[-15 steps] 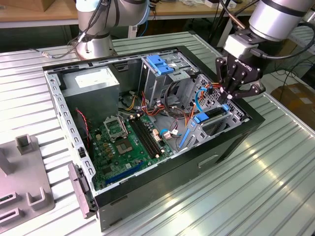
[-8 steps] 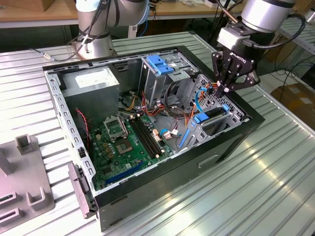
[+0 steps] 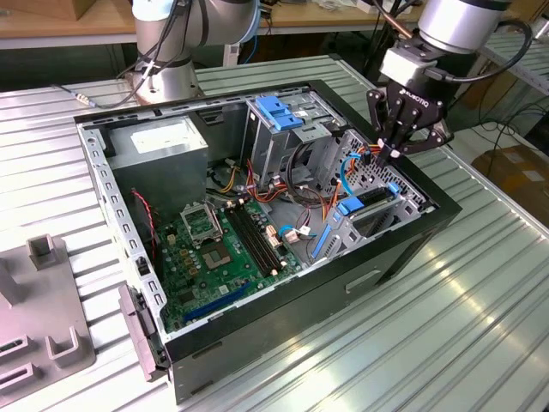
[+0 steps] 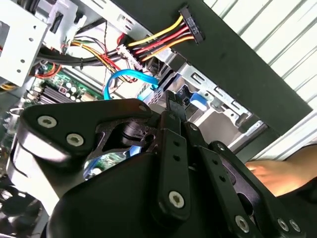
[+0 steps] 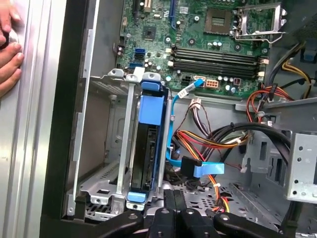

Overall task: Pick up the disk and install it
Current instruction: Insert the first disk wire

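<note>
Where the case lies open on the ribbed table, the gripper hangs over its rim on the exterior view's right, pointing down into the case.

Fingers pressed together, nothing between them. The first wrist view shows the two tips side by side with no gap.

Disk: inside the case, standing on edge in the metal cage against the case wall on the exterior view's right. A blue bracket frames it. In the exterior view it shows as a dark slab with blue at both ends, just inside that wall.

Gripper tips sit beside the bracket end nearest the case rim. Whether they touch it, I cannot tell.

Other notes, all placed by the case:
- Blue cable runs beside the disk, down toward the case floor.
- Motherboard lies flat on the case floor, mid-case.
- Power box sits in the corner at the exterior view's left.
- Blue latch tops a second cage at the far wall.
- Red, yellow and black wires bunch along the inside of the wall by the disk.
- A person's hand rests on the table just outside the case wall, on the disk's side.
- Grey fixture stands on the table well apart from the case, at the exterior view's left.
</note>
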Motion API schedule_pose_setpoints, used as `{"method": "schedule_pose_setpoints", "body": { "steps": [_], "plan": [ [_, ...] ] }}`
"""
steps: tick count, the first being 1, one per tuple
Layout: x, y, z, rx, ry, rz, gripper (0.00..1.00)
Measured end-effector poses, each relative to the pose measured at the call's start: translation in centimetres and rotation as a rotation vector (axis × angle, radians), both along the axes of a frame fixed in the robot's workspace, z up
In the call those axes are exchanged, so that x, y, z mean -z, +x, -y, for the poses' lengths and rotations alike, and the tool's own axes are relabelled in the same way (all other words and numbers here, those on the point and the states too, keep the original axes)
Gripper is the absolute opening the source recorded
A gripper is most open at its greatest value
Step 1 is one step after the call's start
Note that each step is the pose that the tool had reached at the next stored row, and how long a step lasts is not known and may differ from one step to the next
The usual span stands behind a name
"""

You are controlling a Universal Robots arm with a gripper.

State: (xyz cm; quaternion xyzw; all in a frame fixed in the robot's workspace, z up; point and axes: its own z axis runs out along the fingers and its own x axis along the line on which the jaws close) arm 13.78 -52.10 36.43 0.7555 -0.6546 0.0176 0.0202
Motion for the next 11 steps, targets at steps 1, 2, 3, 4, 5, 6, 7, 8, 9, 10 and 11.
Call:
{"method": "schedule_pose_setpoints", "body": {
  "steps": [1, 2, 3, 4, 5, 6, 7, 8, 9, 10, 11],
  "plan": [
    [0.0, 0.02, 0.0, -0.011, 0.0, 0.0, 0.1],
    [0.0, 0.07, 0.0, -0.023, 0.0, 0.0, 0.1],
    [0.0, 0.13, 0.0, -0.04, 0.0, 0.0, 0.1],
    [0.0, 0.17, 0.0, -0.051, 0.0, 0.0, 0.1],
    [0.0, 0.2, 0.0, -0.062, 0.0001, 0.0, 0.1],
    [0.0, 0.26, 0.0, -0.083, 0.0, 0.0, 0.1],
    [0.0, 0.29, 0.0, -0.118, 0.0, 0.0, 0.1],
    [0.0, 0.31, 0.0, -0.145, 0.0, 0.0, 0.1],
    [0.0, 0.31, 0.0, -0.163, 0.0001, 0.0, 0.1],
    [0.0, 0.32, 0.0, -0.185, 0.0, 0.0, 0.1],
    [0.0, 0.32, 0.0, -0.203, 0.0, 0.0, 0.1]
  ]
}}
